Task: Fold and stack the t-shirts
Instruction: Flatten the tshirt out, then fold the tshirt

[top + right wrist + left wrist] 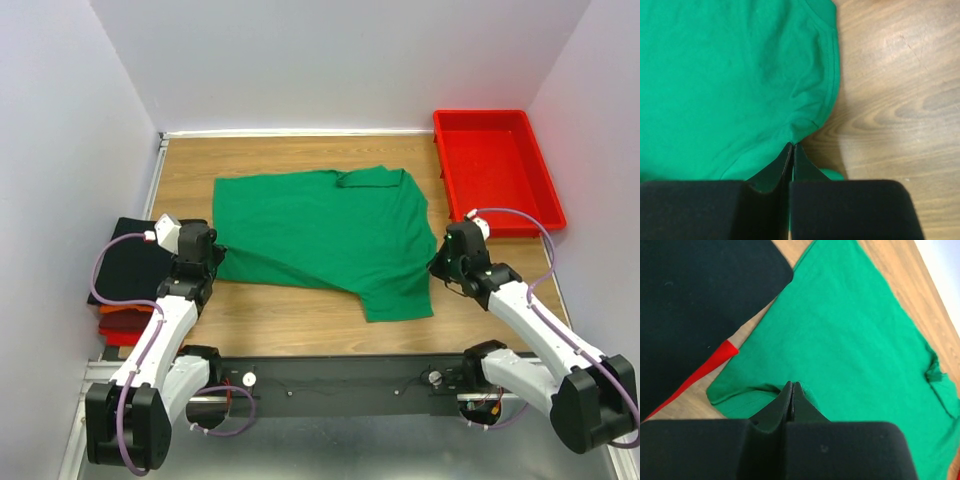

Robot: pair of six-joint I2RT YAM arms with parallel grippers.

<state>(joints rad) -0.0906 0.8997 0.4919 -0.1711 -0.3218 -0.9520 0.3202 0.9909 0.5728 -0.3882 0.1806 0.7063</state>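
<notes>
The bright green t-shirt [320, 235] lies spread on the wooden table, one sleeve pointing toward the near edge. My left gripper [212, 258] is shut on its left edge; the left wrist view shows the cloth [840, 330] pinched at the fingertips [793, 385]. My right gripper [437, 265] is shut on its right edge; the right wrist view shows the hem [740, 75] caught between the closed tips [792, 146]. A stack of folded shirts sits at the left: black [130, 265] on top, orange [112, 312] and red [120, 328] beneath.
A rigid red plastic tray [497, 170] stands at the back right corner. White walls enclose the table on three sides. Bare wood [290, 320] runs between the shirt and the arm bases.
</notes>
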